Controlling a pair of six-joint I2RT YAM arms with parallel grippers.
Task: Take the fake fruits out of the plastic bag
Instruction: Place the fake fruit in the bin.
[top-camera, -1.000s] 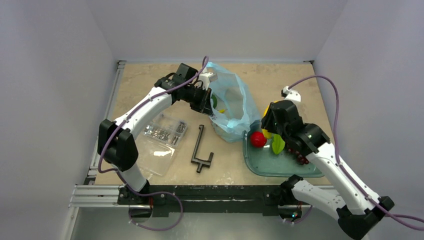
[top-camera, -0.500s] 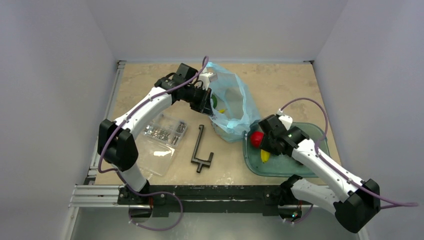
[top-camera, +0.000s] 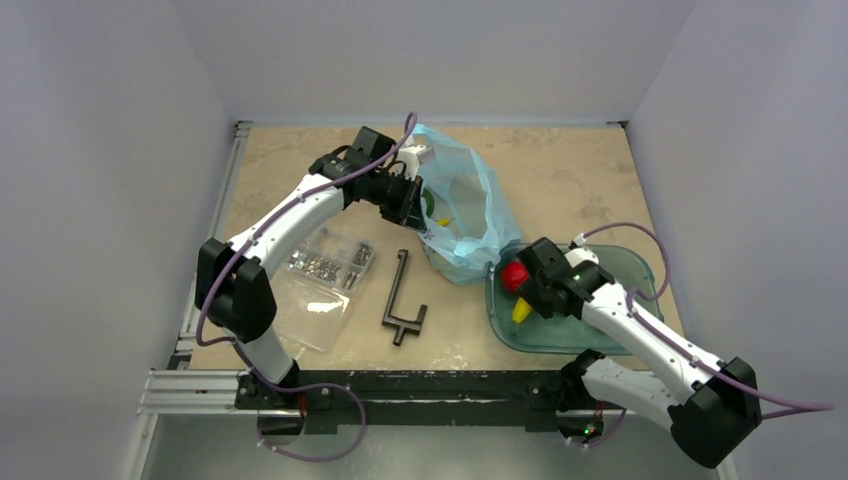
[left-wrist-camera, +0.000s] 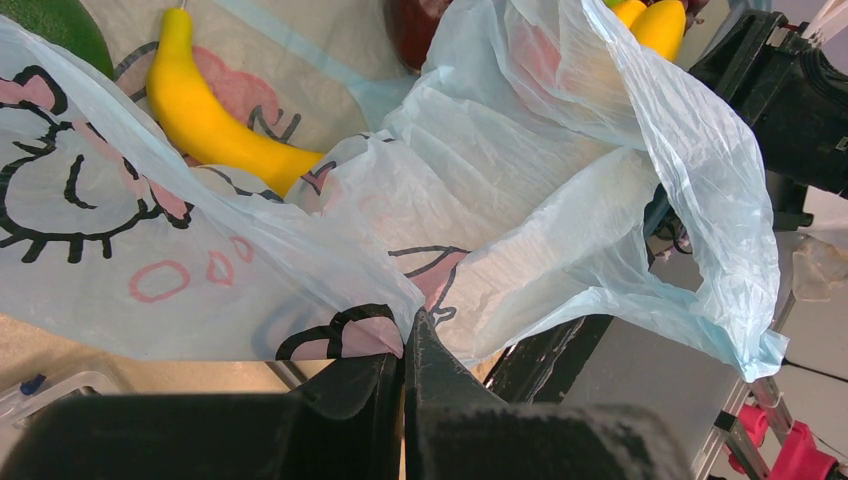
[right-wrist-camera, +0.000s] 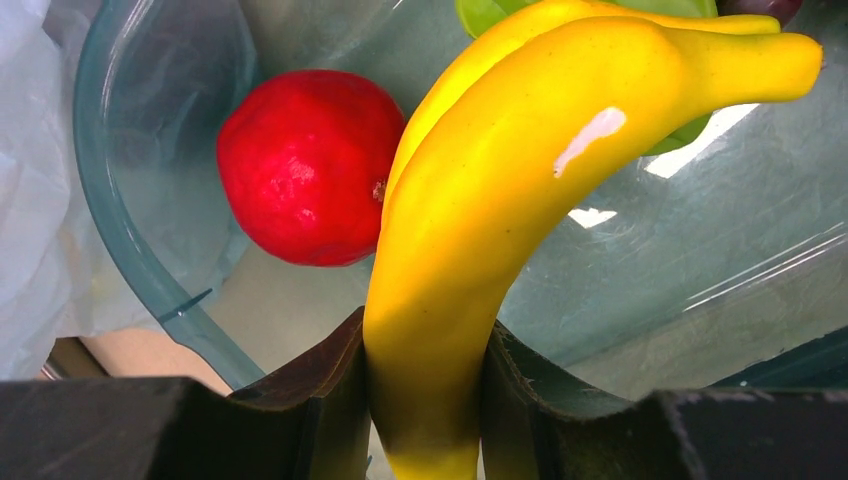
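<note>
Right gripper (right-wrist-camera: 425, 345) clamps glossy yellow plastic bananas (right-wrist-camera: 500, 170), their long axis running straight out from its jaws over a teal tray (right-wrist-camera: 130, 230); left gripper (left-wrist-camera: 405, 350) pinches the light-blue plastic bag (left-wrist-camera: 560, 200)

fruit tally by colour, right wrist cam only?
Red: 1, apple
Yellow: 1, banana bunch, held in the right hand
Green: 1, green piece
Dark: 1, dark fruit, only a sliver at the frame edge
Total: 4

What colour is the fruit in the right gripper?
Yellow banana; right wrist view shows it best.
</note>
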